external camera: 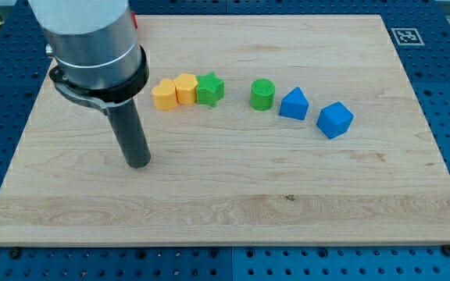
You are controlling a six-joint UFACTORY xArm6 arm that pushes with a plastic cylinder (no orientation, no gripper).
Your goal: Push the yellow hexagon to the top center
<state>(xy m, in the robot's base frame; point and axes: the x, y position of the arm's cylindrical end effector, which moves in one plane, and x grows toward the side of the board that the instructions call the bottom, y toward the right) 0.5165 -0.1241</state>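
The yellow hexagon (186, 88) sits on the wooden board in the upper middle-left, touching an orange-yellow rounded block (164, 96) on its left and a green star (209, 90) on its right. My tip (138, 163) rests on the board below and to the left of this group, well apart from it. The rod rises to the arm's grey body at the view's top left.
A green cylinder (262, 94), a blue triangular block (294, 104) and a blue cube-like block (334, 119) lie in a row to the right of the star. The board's edges (225, 243) border a blue perforated table. A marker tag (405, 36) is at the top right.
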